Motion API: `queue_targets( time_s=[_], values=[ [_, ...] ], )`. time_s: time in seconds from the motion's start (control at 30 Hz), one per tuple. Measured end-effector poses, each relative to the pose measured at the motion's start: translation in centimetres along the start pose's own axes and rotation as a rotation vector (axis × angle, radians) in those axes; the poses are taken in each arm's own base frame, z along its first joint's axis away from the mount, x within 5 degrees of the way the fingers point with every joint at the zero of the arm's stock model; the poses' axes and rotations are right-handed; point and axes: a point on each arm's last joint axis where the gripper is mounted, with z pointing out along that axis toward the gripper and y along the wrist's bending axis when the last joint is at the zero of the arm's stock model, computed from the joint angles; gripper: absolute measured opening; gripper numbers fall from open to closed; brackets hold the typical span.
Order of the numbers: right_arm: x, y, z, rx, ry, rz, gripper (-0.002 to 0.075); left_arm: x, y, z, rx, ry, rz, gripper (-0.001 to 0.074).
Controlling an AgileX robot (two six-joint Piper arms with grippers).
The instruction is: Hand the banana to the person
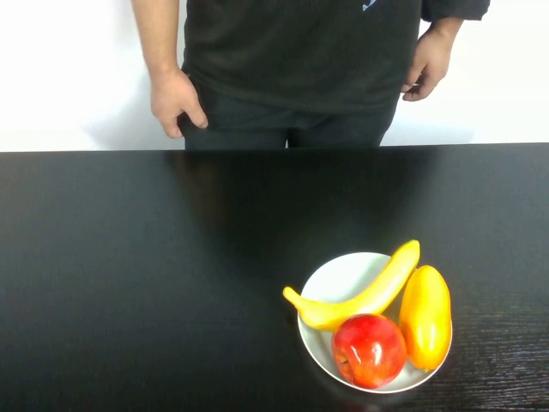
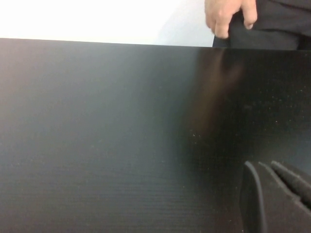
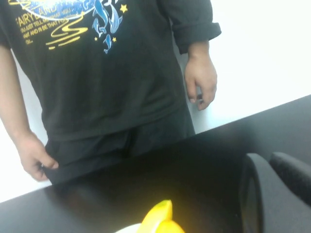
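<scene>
The long curved yellow banana lies in a white bowl at the near right of the black table, its stem tip pointing left. A yellow tip of fruit shows in the right wrist view. The person in a black shirt stands behind the far edge, both hands hanging down; he also shows in the right wrist view. Neither arm shows in the high view. My left gripper is shut and empty over bare table. My right gripper is shut and empty, behind the bowl on the near side.
A red apple and a plump yellow-orange oval fruit share the bowl, touching the banana. The person's hand hangs at the far edge in the left wrist view. The black table spans the whole view.
</scene>
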Motion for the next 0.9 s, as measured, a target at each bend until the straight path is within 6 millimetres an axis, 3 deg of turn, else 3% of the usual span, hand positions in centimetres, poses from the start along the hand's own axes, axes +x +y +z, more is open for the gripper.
queue_targets(
  time_s=[0.6,0.9],
  values=[
    [-0.2,0.0,0.0,0.001,-0.015,-0.008,-0.0011,0.0,0.0,0.0,0.0,0.0,0.0,-0.0004],
    [-4.3,3.3,0.7,-0.086,0.123,-0.083,-0.0011,0.0,0.0,0.0,0.0,0.0,0.0,-0.0004]
  ],
)
